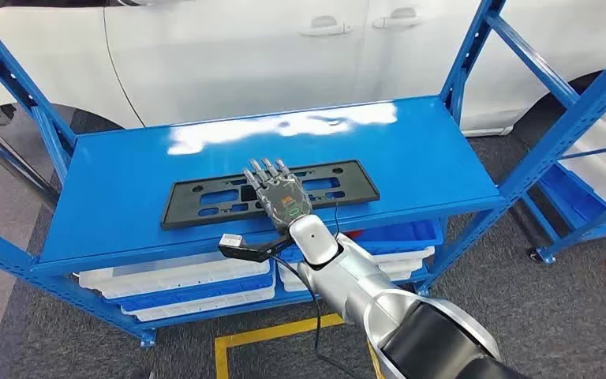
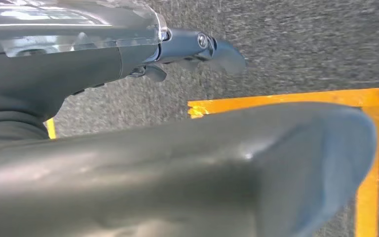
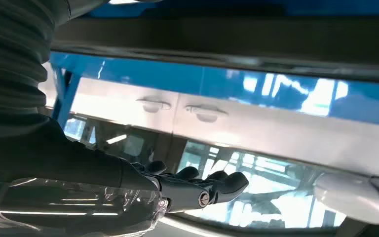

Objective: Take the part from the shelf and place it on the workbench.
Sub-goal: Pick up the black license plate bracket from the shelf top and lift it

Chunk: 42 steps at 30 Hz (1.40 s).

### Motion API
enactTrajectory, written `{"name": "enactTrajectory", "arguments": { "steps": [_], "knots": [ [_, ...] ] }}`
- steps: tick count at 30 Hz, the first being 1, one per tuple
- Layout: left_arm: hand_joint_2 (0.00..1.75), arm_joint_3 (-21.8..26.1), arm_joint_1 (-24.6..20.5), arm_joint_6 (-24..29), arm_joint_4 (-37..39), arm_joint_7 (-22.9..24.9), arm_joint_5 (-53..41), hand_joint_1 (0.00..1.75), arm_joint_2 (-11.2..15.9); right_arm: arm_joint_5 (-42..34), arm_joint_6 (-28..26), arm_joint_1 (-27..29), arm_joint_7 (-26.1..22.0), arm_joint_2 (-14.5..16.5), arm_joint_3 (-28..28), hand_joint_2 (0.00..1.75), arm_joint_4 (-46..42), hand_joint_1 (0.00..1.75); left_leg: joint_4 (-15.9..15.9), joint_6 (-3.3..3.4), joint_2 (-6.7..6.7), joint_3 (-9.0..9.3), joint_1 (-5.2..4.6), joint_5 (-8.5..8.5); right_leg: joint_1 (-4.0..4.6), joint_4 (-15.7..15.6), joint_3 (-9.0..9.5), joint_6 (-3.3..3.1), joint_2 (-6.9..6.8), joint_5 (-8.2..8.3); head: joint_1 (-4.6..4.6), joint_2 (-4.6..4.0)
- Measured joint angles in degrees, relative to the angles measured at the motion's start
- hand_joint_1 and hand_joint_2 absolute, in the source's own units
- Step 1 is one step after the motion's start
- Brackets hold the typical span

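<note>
Head view: part (image 1: 205,204) is a flat black plastic plate-holder-style frame, long rectangle with cut-out slots and holes, matte finish. It lies flat, long side roughly parallel to the front lip, on the top deck of the blue shelf (image 1: 110,189), slightly front of centre. Flat and thin means little edge to get under, so a top-down approach makes sense.

Right robot hand (image 1: 274,188) is stretched out over the middle of the part, palm down, fingers straight and side by side. Released, holding nothing. Can't tell whether the fingertips actually touch the plastic or sit just above it. My read: reach/pre-grasp step; part not lifted yet.

Shelf deck is glossy painted steel, strong glare patches near the back, so low friction; the part could skate if pushed rather than pinched. White and blue bins (image 1: 189,280) sit on the tier below. White car body (image 1: 284,55) stands behind the shelf.

Left wrist view: left robot hand (image 2: 197,47) hangs over grey carpet (image 2: 301,44) with yellow floor tape (image 2: 286,98), nothing in it; fingers look loosely extended, blurred.
</note>
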Motion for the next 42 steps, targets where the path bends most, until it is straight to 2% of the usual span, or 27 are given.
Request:
{"name": "enactTrajectory", "arguments": {
  "steps": [2, 4, 5, 7, 8, 9, 10, 12, 14, 16, 18, 19, 20, 22, 23, 24, 25, 27, 28, 30, 32, 34, 36, 38, 39, 40, 42],
  "knots": [
    [0.0, -0.02, 0.01, 0.01, 0.0, 0.0, 0.0, 0.0, -0.02, 0.0, 0.04, -0.05, -0.04, 0.01, -0.01, 1.75, 0.0, 0.0, -0.08, 0.3, -0.03, 0.44, 0.11, -0.18, -0.06, 0.34, 0.08, 0.37, -0.01, -0.28, -0.01, 0.0],
    [0.0, -0.05, -0.12, 0.04, 0.0, 0.0, -0.05, 0.0, -0.04, 0.08, 0.12, -0.13, -0.07, 0.01, -0.02, 1.75, 0.0, 0.0, -0.27, 0.85, -0.07, 1.3, 0.24, -0.65, -0.29, 3.63, -1.39, 1.17, -0.13, -1.38, -0.01, 0.0],
    [0.0, -0.08, -0.22, 0.07, 0.0, 0.01, -0.09, 0.0, -0.03, 0.21, 0.15, -0.1, -0.04, 0.01, -0.02, 1.75, 0.01, 0.0, -0.35, 1.04, -0.06, 1.67, 0.24, -0.93, -0.47, 6.85, -3.24, 1.5, -0.2, -2.44, 0.0, 0.0],
    [0.0, -0.11, -0.34, 0.1, 0.0, 0.03, -0.14, 0.0, -0.02, 0.63, 0.17, 0.2, 0.13, 0.01, -0.02, 1.75, 0.02, 0.0, -0.36, 1.22, -0.07, 2.28, 0.21, -1.58, -0.69, 14.19, -8.19, 1.84, -0.24, -4.89, 0.0, 0.0],
    [0.0, -0.14, -0.32, 0.11, 0.0, 0.05, -0.14, 0.0, -0.01, 0.85, 0.16, 0.44, 0.21, 0.01, -0.02, 1.75, 0.02, 0.0, -0.35, 1.22, -0.08, 2.65, 0.19, -1.95, -0.74, 16.36, -10.13, 1.84, -0.24, -5.27, 0.0, 0.0],
    [0.0, -0.15, -0.27, 0.1, 0.0, 0.07, -0.14, 0.0, -0.01, 1.02, 0.13, 0.66, 0.27, 0.01, -0.02, 1.75, 0.02, 0.0, -0.34, 1.22, -0.1, 3.13, 0.16, -2.35, -0.72, 16.58, -11.14, 1.73, -0.24, -4.5, 0.0, 0.0],
    [0.0, -0.17, -0.22, 0.1, 0.0, 0.08, -0.14, 0.0, -0.02, 1.14, 0.07, 0.81, 0.3, 0.01, -0.02, 1.75, 0.02, 0.0, -0.35, 1.2, -0.13, 3.71, 0.11, -2.77, -0.67, 14.69, -11.04, 1.49, -0.24, -2.54, 0.0, 0.0],
    [0.0, -0.22, -0.14, 0.1, 0.03, 0.1, -0.14, 0.0, -0.17, 1.21, -0.16, 0.83, 0.3, 0.01, -0.03, 1.75, 0.02, 0.0, -0.44, 1.11, -0.18, 4.96, 0.0, -3.64, -0.33, 6.86, -8.58, 0.45, -0.23, 3.1, -0.01, 0.0],
    [0.0, -0.25, -0.21, 0.11, 0.1, 0.05, -0.02, 0.0, -0.35, 1.19, -0.45, 0.66, 0.16, 0.09, -0.08, 1.75, 0.02, 0.0, -0.69, 0.71, -0.22, 5.49, 0.0, -4.2, 0.18, 0.97, -6.65, -0.59, -0.24, 5.73, 0.0, 0.0],
    [0.0, -0.23, -0.21, 0.08, 0.13, -0.14, 0.24, 0.0, -0.39, 1.36, 0.04, 0.55, -0.88, 0.28, -0.16, 1.75, 0.01, 0.0, -0.62, -0.05, -0.18, 5.71, 0.0, -4.12, 0.43, -0.61, -6.07, -1.1, -0.17, 5.52, 0.02, 0.0],
    [0.0, -0.22, -0.15, -0.1, 0.13, -0.48, 0.65, 0.0, -0.33, 2.26, 2.79, 0.46, -2.94, 0.67, -0.13, 1.75, 0.01, 0.0, 0.37, -0.67, -0.06, 5.91, 0.0, -4.52, 0.11, -1.45, -4.83, -1.41, -0.11, 5.57, 0.02, 0.0],
    [0.0, -0.21, -0.21, -0.22, 0.13, -0.68, 0.9, 0.0, -0.3, 2.95, 5.14, 0.35, -3.88, 0.94, 0.03, 1.75, 0.03, 0.0, 1.86, -0.89, -0.03, 5.37, 0.03, -5.37, -0.1, -1.75, -4.18, -1.58, -0.12, 5.45, 0.01, 0.0],
    [0.0, -0.21, -0.28, -0.32, 0.13, -0.86, 1.17, 0.0, -0.27, 3.58, 7.87, 0.26, -4.53, 1.28, 0.26, 1.75, 0.05, 0.0, 4.48, -1.05, 0.0, 4.08, 0.09, -6.72, -0.22, -1.96, -3.65, -1.69, -0.13, 5.32, 0.01, 0.0],
    [0.0, -0.19, -0.3, -0.45, 0.13, -1.29, 1.65, 0.0, -0.22, 4.4, 12.91, 0.22, -4.94, 1.82, 0.8, 1.75, 0.09, 0.0, 11.67, -1.38, 0.0, -0.13, 0.15, -9.78, -0.21, -1.95, -3.24, -1.88, -0.13, 4.92, 0.0, 0.0],
    [0.0, -0.17, -0.2, -0.55, 0.13, -1.58, 1.88, 0.0, -0.18, 4.55, 14.88, 0.19, -4.85, 2.0, 1.02, 1.75, 0.1, 0.0, 14.28, -1.57, 0.01, -2.02, 0.2, -10.51, -0.2, -1.9, -3.06, -1.89, -0.11, 4.69, 0.0, 0.0],
    [0.0, -0.13, -0.08, -0.69, 0.13, -1.88, 2.1, 0.0, -0.12, 4.58, 16.47, 0.1, -4.64, 2.07, 1.18, 1.75, 0.11, 0.09, 15.08, -1.72, 0.02, -3.05, 0.24, -10.17, -0.2, -1.84, -2.82, -1.85, -0.08, 4.44, 0.0, 0.0],
    [0.0, -0.09, 0.0, -0.84, 0.13, -2.15, 2.32, 0.0, -0.04, 4.48, 17.81, -0.11, -4.4, 2.1, 1.29, 1.75, 0.11, 0.52, 13.66, -1.81, 0.03, -2.95, 0.29, -8.63, -0.22, -1.75, -2.48, -1.76, -0.05, 4.15, 0.0, 0.0],
    [0.0, -0.03, 0.0, -1.03, 0.13, -2.46, 2.53, 0.0, 0.14, 4.19, 20.09, -0.57, -4.03, 2.13, 1.38, 1.75, 0.13, 1.4, 6.12, -1.73, 0.09, -0.26, 0.41, -3.73, -0.26, -1.45, -1.74, -1.43, -0.03, 3.48, 0.01, 0.0],
    [0.0, -0.01, -0.07, -1.07, 0.13, -2.5, 2.58, 0.0, 0.2, 4.09, 20.85, -0.72, -3.91, 2.13, 1.38, 1.75, 0.16, 1.75, 2.53, -1.55, 0.12, 1.09, 0.35, -2.37, -0.21, -1.18, -1.57, -1.2, -0.02, 3.17, 0.02, 0.0],
    [0.0, 0.03, -0.18, -1.09, 0.13, -2.49, 2.65, 0.0, 0.24, 4.02, 22.06, -0.85, -3.65, 2.13, 1.38, 1.75, 0.22, 1.75, -0.87, -0.9, 0.12, 2.34, 0.15, -1.29, -0.06, -0.75, -1.74, -0.64, 0.03, 2.75, 0.02, 0.0],
    [0.0, 0.05, -0.25, -1.04, 0.13, -2.46, 2.75, 0.0, 0.21, 3.79, 22.88, -0.94, -3.35, 2.11, 1.38, 1.75, 0.23, 1.75, -0.91, -0.15, 0.08, 2.43, 0.13, -0.97, 0.0, -0.58, -1.99, -0.11, 0.06, 2.55, 0.01, 0.0],
    [0.0, 0.06, -0.41, -0.95, 0.13, -2.44, 2.83, 0.0, 0.16, 3.5, 23.13, -1.21, -3.07, 2.07, 1.38, 1.75, 0.21, 1.75, -1.06, 0.41, 0.12, 2.53, 0.35, -0.69, -0.16, 1.1, -2.62, 0.6, -0.02, 1.28, 0.02, 0.0],
    [0.0, 0.07, -0.64, -0.87, 0.13, -2.43, 2.93, 0.0, 0.16, 3.33, 23.13, -1.46, -2.85, 1.96, 1.38, 1.75, 0.2, 1.75, -1.14, 0.75, 0.16, 2.58, 0.44, -0.65, -0.52, 7.37, -5.54, 1.38, -0.13, -2.08, 0.02, 0.0],
    [0.0, 0.08, -0.77, -0.92, 0.13, -2.55, 3.13, 0.0, 0.17, 3.28, 23.39, -1.36, -2.69, 1.79, 1.38, 1.75, 0.28, 1.75, -1.13, 0.87, 0.18, 2.56, 0.42, -0.73, -0.91, 15.12, -9.58, 1.88, -0.18, -4.95, 0.02, 0.0],
    [0.0, 0.09, -0.79, -0.98, 0.13, -2.67, 3.21, 0.0, 0.17, 3.31, 23.51, -1.23, -2.63, 1.7, 1.38, 1.75, 0.34, 1.75, -1.11, 0.87, 0.16, 2.56, 0.42, -0.77, -1.06, 16.77, -10.62, 1.99, -0.2, -5.02, 0.02, 0.0],
    [0.0, 0.1, -0.81, -1.11, 0.13, -2.84, 3.29, 0.0, 0.16, 3.33, 23.62, -1.18, -2.53, 1.62, 1.38, 1.75, 0.39, 1.75, -1.09, 0.83, 0.14, 2.59, 0.43, -0.82, -1.19, 16.16, -10.57, 1.99, -0.22, -3.97, 0.02, 0.0],
    [0.0, 0.11, -0.9, -1.4, 0.13, -3.19, 3.34, 0.0, 0.08, 3.37, 23.59, -1.31, -2.31, 1.53, 1.38, 1.75, 0.44, 1.75, -1.07, 0.65, 0.07, 2.74, 0.43, -0.95, -1.25, 8.83, -7.25, 1.64, -0.24, 0.16, 0.02, 0.0]
  ]
}}
